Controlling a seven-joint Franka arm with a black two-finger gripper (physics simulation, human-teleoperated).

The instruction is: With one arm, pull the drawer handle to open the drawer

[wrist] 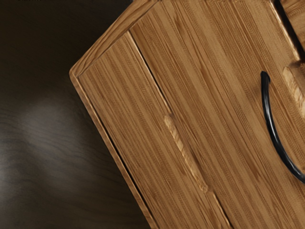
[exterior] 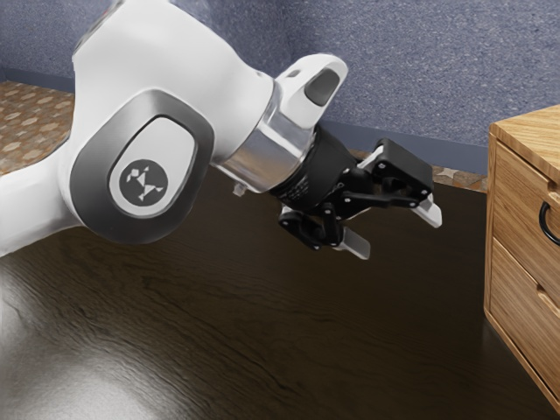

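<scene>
A wooden cabinet (exterior: 525, 254) stands at the exterior view's right edge, with stacked drawer fronts facing the arm. A black curved handle (exterior: 548, 224) sits on the upper drawer front. My gripper (exterior: 395, 231) hangs in the air well to the left of the cabinet, pointing toward it, fingers apart and open with nothing between them. In the wrist view the cabinet front (wrist: 200, 119) appears tilted, with the black handle (wrist: 276, 133) curving along one side and a wooden recessed grip (wrist: 186, 152) on the lower drawer front.
The dark wooden tabletop (exterior: 219, 332) stretches under the arm and up to the cabinet's base. A grey-blue wall (exterior: 437, 52) runs behind. A patterned floor (exterior: 31, 114) shows at the far left.
</scene>
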